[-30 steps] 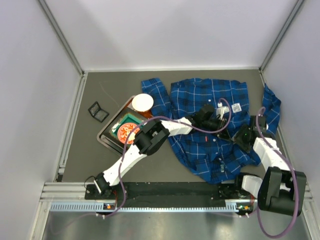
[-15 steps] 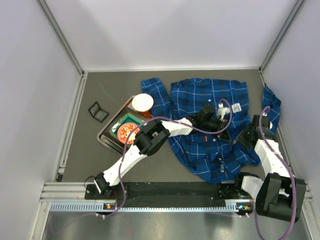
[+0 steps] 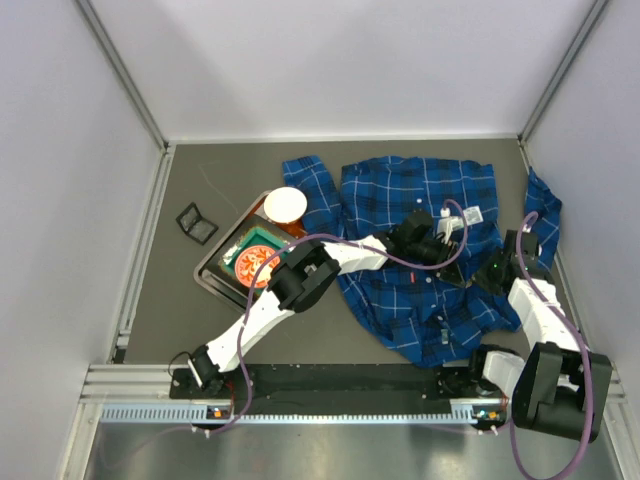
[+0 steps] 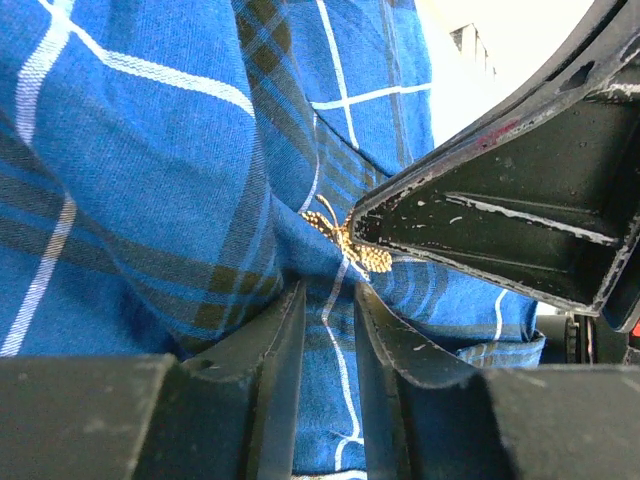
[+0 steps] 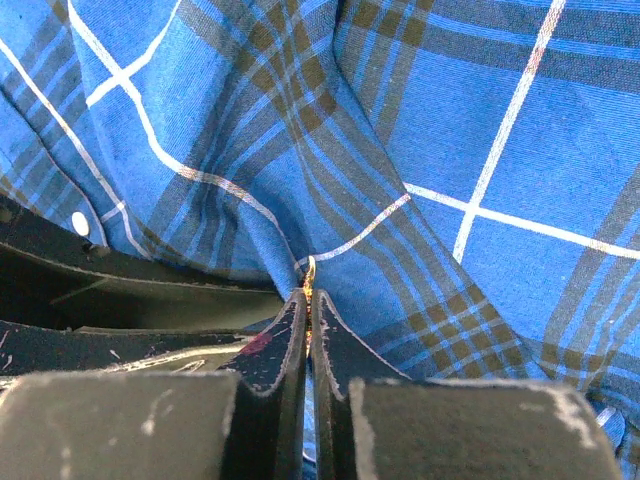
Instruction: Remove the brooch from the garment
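The garment (image 3: 420,190), a blue plaid shirt, lies spread at the back right of the table. The brooch (image 4: 347,240) is a small gold pin on a raised fold of cloth. My right gripper (image 5: 309,295) is shut on the brooch (image 5: 311,270), a thin gold sliver showing between its tips. In the left wrist view the right gripper's black fingers (image 4: 500,215) touch the pin from the right. My left gripper (image 4: 328,300) pinches the cloth fold just below the pin. In the top view both grippers meet over the shirt's middle, left (image 3: 445,255) and right (image 3: 485,270).
A metal tray (image 3: 212,270) left of the shirt holds a white bowl (image 3: 285,205) and a red and green item (image 3: 257,262). A small black object (image 3: 197,223) lies further left. A white label (image 3: 473,214) sits on the shirt. Walls enclose the table.
My right gripper has gone from open to shut, its tips now on the brooch, and its wrist has shifted back and right. The left arm holds its place on the fold.
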Robot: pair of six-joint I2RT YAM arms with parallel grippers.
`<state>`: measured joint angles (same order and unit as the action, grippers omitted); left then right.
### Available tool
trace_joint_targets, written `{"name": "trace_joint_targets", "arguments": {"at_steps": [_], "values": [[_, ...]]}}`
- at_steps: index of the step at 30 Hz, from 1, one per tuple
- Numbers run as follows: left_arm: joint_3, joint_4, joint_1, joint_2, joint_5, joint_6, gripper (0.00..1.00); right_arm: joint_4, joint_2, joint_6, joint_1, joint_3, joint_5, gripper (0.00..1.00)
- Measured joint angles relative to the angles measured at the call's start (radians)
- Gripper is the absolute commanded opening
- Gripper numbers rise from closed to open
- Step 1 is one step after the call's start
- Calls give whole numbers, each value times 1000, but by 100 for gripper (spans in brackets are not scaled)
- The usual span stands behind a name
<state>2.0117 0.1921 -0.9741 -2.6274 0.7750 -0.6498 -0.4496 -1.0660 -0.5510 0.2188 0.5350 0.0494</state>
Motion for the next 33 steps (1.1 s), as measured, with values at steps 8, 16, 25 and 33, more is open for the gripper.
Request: {"name": "trace_joint_targets", "arguments": {"at_steps": [8, 16, 25, 33], "values": [[59, -63, -22, 0, -31, 2, 25, 1, 20, 25, 0, -12, -5, 0], [109, -153, -28, 0, -92, 9, 13, 9, 48, 58, 0, -14, -11, 0], [160, -259, -29, -5, -160, -53, 26, 30, 52, 85, 0, -18, 7, 0], [175, -278, -27, -16, -170, -116, 15, 39, 65, 89, 0, -32, 13, 0]]}}
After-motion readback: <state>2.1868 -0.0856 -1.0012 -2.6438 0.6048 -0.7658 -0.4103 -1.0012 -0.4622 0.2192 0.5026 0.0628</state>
